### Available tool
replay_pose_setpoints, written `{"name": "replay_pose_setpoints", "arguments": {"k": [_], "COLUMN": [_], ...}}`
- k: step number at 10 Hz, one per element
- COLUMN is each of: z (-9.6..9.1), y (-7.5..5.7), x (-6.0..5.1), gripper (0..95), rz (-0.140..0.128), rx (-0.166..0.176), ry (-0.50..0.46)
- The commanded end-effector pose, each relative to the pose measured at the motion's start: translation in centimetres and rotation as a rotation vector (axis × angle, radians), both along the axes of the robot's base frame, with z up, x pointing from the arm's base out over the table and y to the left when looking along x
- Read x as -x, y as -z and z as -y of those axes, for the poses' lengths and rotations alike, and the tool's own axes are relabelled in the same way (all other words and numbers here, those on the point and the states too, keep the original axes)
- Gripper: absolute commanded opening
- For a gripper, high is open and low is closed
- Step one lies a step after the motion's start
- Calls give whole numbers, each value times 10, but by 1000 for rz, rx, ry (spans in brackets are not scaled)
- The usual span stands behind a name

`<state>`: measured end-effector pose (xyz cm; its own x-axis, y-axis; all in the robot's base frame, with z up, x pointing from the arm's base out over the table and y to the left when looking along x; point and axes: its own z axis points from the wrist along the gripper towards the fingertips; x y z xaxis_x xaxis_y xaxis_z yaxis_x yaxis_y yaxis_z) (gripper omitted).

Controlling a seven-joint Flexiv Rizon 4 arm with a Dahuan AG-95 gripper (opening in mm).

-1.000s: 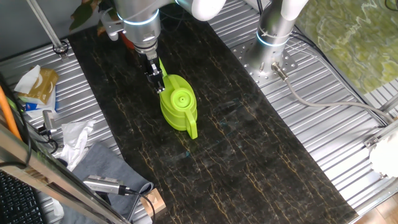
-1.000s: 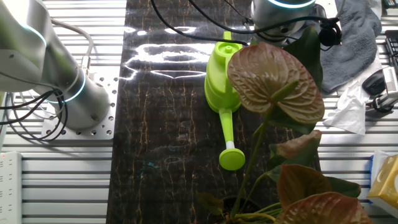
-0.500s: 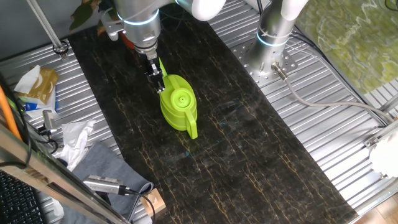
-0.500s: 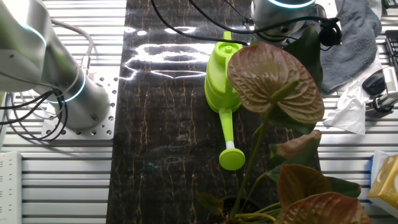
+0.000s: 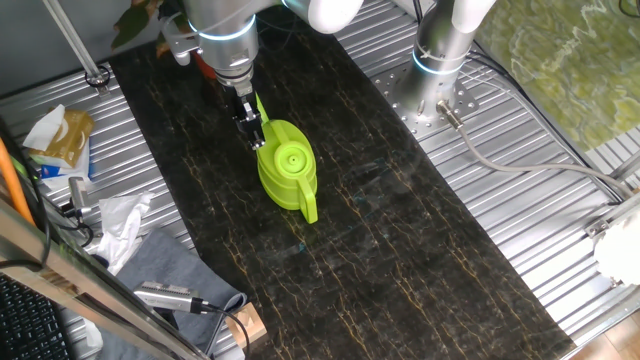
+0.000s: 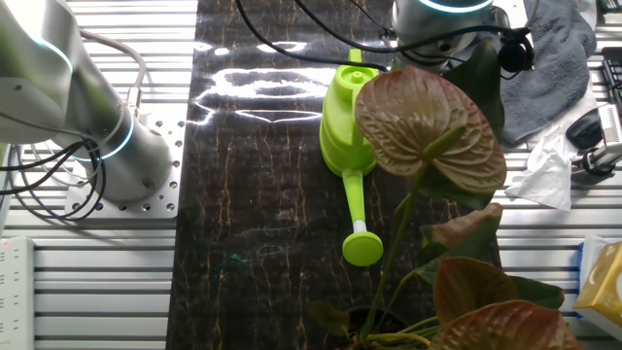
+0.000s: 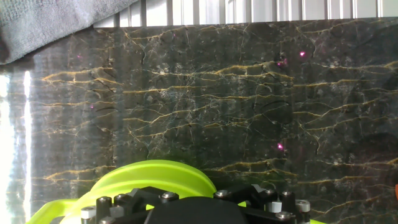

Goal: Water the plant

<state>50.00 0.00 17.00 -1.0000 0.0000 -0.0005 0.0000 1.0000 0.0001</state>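
The gripper [image 5: 254,135] stood at the rear edge of a lime-green watering can [image 5: 286,173] upright on the dark tabletop [image 5: 400,260], apparently positioned to lift it; its fingers were open. The plant [image 6: 432,136] waited just beyond the spout.

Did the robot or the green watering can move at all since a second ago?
No, nothing visibly changed. The end effector sits at the same spot by the lime-green watering can, the can rests where it was on the dark marble-pattern table, and the plant has not shifted. The fingers are open, not closed on the handle.
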Motion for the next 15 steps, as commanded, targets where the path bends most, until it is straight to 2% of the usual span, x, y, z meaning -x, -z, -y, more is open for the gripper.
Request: {"name": "replay_pose_setpoints", "arguments": {"k": [1, 7, 15], "z": [0, -2, -4], "y": [0, -5, -9], "x": [0, 1, 3], "gripper": [0, 0, 0], "rz": [103, 101, 98], "rx": [4, 18, 16], "ry": [-323, -316, -310]}}
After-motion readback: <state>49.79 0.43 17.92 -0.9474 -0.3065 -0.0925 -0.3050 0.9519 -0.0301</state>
